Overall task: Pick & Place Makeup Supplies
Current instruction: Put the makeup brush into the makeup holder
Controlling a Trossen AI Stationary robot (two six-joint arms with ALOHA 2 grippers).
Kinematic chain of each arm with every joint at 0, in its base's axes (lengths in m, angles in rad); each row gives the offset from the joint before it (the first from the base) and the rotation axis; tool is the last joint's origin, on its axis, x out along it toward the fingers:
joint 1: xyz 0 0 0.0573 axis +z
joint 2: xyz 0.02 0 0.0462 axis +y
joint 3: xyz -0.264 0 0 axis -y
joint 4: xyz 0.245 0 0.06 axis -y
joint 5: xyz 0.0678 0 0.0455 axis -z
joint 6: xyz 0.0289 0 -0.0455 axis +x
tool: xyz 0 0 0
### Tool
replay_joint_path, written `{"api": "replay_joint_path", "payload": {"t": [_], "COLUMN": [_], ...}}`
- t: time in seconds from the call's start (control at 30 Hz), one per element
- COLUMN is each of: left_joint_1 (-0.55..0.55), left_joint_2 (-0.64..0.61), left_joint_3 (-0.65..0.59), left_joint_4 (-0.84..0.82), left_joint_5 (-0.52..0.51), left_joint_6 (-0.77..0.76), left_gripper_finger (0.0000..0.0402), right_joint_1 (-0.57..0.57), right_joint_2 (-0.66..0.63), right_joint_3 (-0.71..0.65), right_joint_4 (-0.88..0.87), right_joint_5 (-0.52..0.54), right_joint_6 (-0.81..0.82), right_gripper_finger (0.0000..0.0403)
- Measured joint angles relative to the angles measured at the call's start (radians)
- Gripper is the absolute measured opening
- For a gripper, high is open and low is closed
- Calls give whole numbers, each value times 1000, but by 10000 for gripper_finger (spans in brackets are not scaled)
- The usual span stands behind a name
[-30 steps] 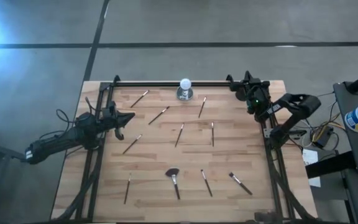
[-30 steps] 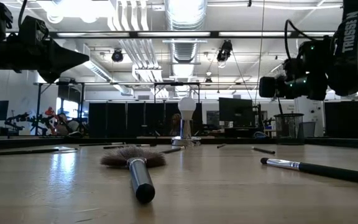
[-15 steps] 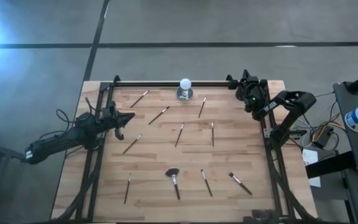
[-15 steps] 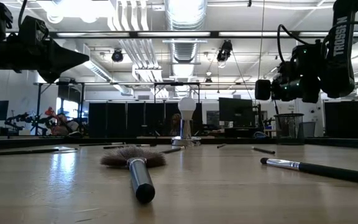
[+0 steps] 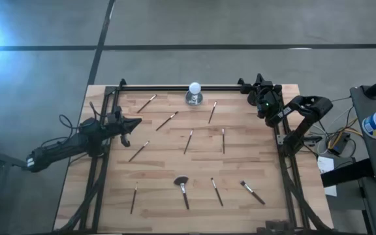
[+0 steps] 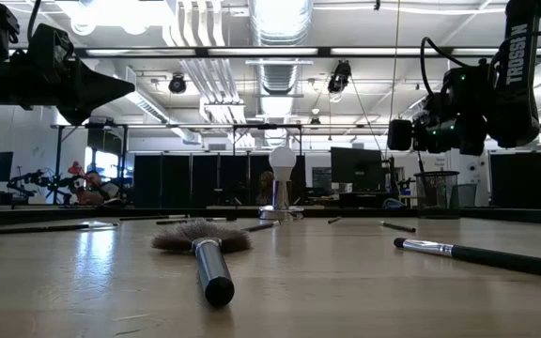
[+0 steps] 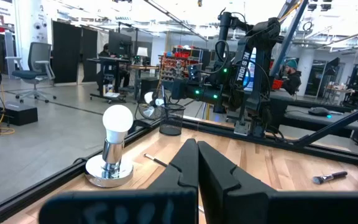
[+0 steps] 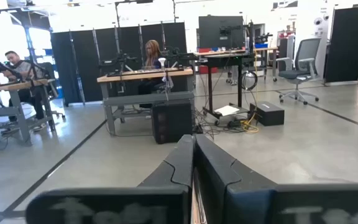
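Between both grippers, scattered brushes (image 5: 188, 141)

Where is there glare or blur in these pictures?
High view: a bright glare at the left edge, over the floor. Low view: ceiling lights reflect off the table; the fan brush up close looks soft. Wrist views: each arm's own fingers are blurred.

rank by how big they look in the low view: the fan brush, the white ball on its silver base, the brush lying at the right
1. Fan brush, largest, though it lies nearest the camera.
2. Brush at the right: looks longer but much slimmer, and runs out of frame, so its rank against the first is unsure.
3. White ball on its silver base, smallest, farthest back.
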Motion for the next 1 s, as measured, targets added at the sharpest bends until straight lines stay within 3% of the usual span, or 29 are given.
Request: {"api": "replay_joint_path", "payload": {"t": [0.37, 0.77, 1.0], "left_joint_1": [0, 0, 0], "left_joint_2": [0, 0, 0], "left_joint_3": [0, 0, 0], "left_joint_4": [0, 0, 0], "left_joint_5": [0, 0, 0], "left_joint_6": [0, 0, 0], "left_gripper_finger": [0, 0, 0], "right_joint_1": [0, 0, 0], "right_joint_2": [-4, -5, -7], "right_joint_3": [-8, -8, -8], "right_joint_4": [0, 0, 0], "right_joint_5": [23, 23, 22], "right_joint_6": [22, 22, 19], "right_gripper_finger": [9, 49, 32]}}
